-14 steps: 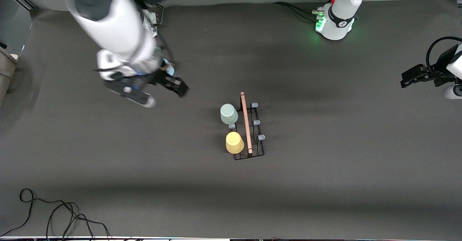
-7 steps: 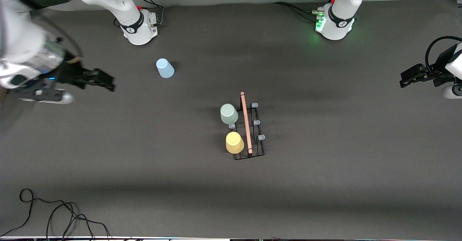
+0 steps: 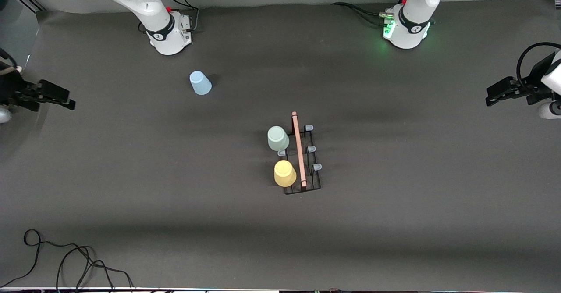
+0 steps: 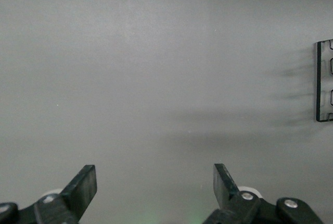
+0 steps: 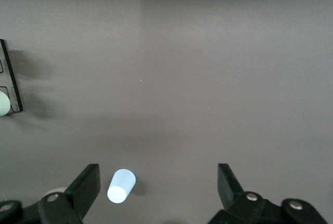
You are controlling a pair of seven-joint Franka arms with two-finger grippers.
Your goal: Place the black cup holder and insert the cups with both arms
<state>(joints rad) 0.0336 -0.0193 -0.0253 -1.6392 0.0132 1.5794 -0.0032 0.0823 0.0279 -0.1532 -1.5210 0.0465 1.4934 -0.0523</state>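
R hand (image 3: 65, 102) withdrew to table edge | front-only: yellow cup (image 3: 285, 173)

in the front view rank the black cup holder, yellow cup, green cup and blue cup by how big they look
1. black cup holder, clearly largest.
2. yellow cup, green cup and light blue cup: too alike to rank.
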